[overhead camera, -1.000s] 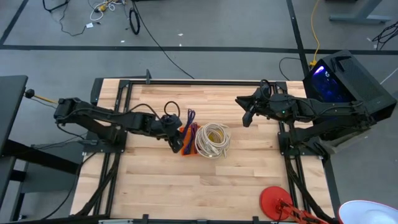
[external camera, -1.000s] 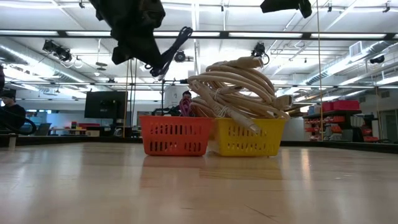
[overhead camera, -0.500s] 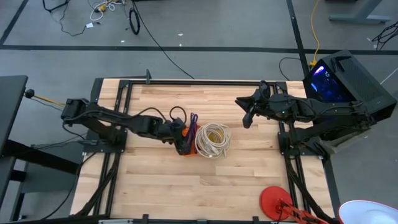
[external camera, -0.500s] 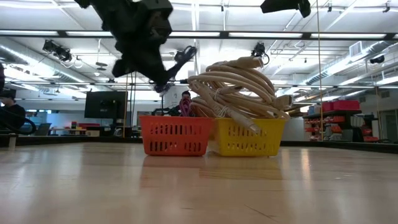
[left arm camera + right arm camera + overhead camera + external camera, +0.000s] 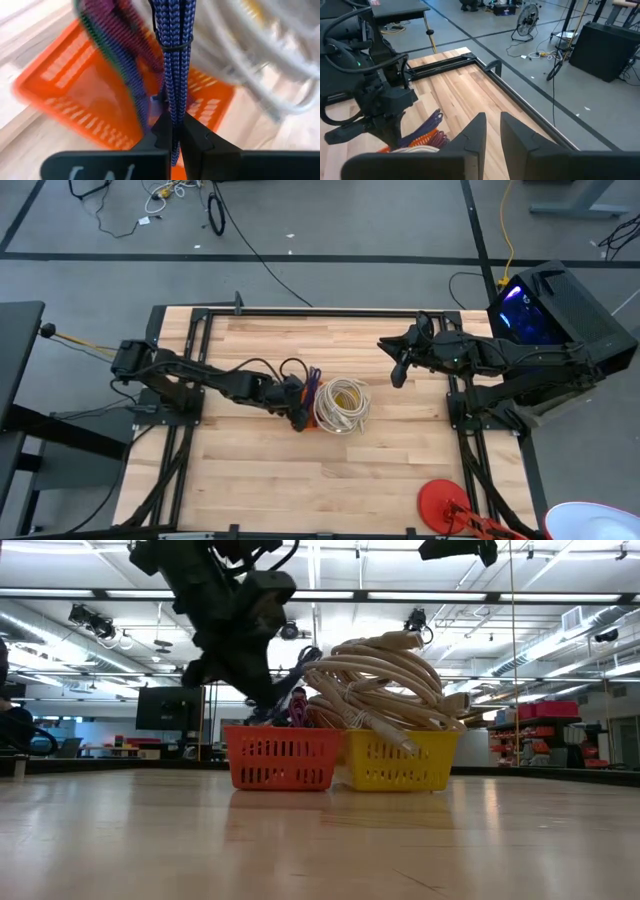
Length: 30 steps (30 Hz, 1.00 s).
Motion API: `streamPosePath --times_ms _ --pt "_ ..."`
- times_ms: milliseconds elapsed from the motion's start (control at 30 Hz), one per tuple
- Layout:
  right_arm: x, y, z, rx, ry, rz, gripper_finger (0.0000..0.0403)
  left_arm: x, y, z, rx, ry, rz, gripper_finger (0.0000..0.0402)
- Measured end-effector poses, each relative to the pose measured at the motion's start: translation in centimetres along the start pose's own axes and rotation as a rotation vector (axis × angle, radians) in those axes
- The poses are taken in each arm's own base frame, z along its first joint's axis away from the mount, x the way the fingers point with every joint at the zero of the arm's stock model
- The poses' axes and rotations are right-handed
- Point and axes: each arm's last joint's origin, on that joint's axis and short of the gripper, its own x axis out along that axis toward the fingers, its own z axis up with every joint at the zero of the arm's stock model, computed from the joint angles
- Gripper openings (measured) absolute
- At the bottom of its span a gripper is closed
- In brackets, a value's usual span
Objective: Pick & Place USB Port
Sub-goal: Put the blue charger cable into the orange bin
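lowered since a second ago, the left claw (image 5: 172,131) now hangs over the orange plastic basket (image 5: 100,100) on the wooden counter (image 5: 250,480), clenched on the blue braided usb cable (image 5: 172,60), long axis pointing down into it; right claw (image 5: 398,367) waits well apart, slightly parted, empty.

Braided blue cable (image 5: 172,60), perforated orange plastic basket (image 5: 95,100), wooden table (image 5: 330,470).

An orange basket (image 5: 279,757) and a yellow basket (image 5: 403,761) are seen. A blue braided cable (image 5: 172,60) and cream cables (image 5: 342,404) are shown.
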Motion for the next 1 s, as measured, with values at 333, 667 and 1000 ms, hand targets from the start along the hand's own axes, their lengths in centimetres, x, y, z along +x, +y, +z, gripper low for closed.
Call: streamPosePath --times_ms 333,667,1000 --pt "-0.01 0.0 -0.02 -0.023 0.002 0.0 0.0061 0.09 -0.41 0.14 -0.035 -0.031 -0.027 0.0023" --pt "-0.01 0.06 -0.05 -0.028 0.008 0.024 0.0061 0.1 -0.34 0.14 -0.066 -0.039 -0.014 0.0026" --pt "-0.01 0.06 -0.06 -0.046 0.008 0.025 0.0061 0.05 -0.6 -0.01 -0.084 -0.042 -0.027 0.0044"
